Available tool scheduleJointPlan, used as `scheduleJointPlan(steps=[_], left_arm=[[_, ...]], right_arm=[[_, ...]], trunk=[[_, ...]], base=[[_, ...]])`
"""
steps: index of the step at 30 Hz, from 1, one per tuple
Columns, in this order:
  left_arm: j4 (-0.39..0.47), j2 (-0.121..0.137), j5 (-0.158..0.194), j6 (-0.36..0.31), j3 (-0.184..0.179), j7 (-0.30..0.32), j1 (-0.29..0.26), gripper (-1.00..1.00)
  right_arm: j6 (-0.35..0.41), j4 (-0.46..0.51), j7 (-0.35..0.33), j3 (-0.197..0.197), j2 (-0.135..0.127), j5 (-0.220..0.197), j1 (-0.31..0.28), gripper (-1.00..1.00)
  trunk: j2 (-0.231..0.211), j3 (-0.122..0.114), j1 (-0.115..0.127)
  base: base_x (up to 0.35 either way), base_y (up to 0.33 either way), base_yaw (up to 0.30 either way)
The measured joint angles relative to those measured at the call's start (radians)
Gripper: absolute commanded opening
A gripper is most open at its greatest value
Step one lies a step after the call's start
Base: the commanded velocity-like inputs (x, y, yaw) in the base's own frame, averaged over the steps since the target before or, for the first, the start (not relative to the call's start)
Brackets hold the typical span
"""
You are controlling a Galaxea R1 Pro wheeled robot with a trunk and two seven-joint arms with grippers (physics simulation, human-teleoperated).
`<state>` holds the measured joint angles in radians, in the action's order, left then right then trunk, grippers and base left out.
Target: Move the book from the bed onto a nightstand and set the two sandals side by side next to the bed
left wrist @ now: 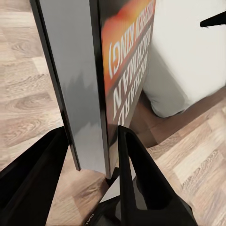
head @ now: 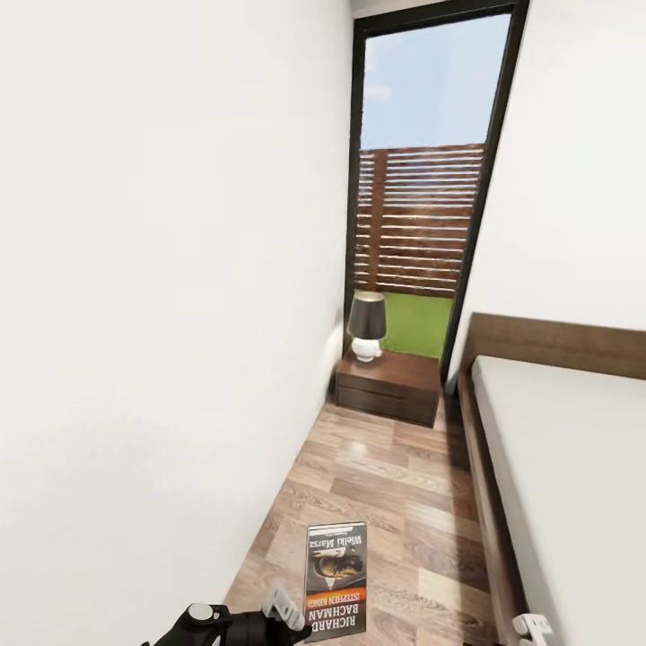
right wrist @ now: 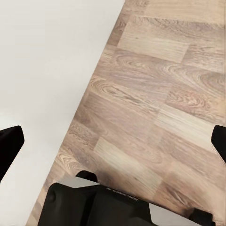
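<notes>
You looked down a narrow aisle of light wood-plank floor (head: 395, 502) with a plain white wall (head: 161, 269) close on one side. At the far end stood a tall dark-framed window (head: 431, 179) — blue sky, a slatted wooden fence (head: 420, 220) and a strip of green grass (head: 418, 323) lay beyond it. A lamp (head: 367, 325) with a dark shade and white base stood below the glass. Daylight gave the planks a soft sheen — a hard shadow fell along the side of the bed.
</notes>
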<state>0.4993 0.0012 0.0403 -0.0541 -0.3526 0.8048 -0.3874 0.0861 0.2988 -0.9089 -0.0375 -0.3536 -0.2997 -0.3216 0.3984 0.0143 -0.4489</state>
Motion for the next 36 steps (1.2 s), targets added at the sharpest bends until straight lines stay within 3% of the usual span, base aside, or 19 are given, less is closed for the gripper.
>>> scheduleJointPlan(steps=[12, 36], left_arm=[[0.000, 0.001, 0.001, 0.001, 0.000, 0.000, 0.000, -1.00], [0.000, 0.000, 0.002, 0.001, 0.000, 0.000, 0.000, -1.00]], right_arm=[[0.000, 0.000, 0.000, 0.000, 0.000, 0.000, 0.000, 1.00], [0.000, 0.000, 0.001, 0.000, 0.000, 0.000, 0.000, 1.00]], trunk=[[0.000, 0.000, -0.001], [-0.001, 0.007, 0.000]], base=[[0.224, 0.000, -0.031], [0.002, 0.000, -0.266]])
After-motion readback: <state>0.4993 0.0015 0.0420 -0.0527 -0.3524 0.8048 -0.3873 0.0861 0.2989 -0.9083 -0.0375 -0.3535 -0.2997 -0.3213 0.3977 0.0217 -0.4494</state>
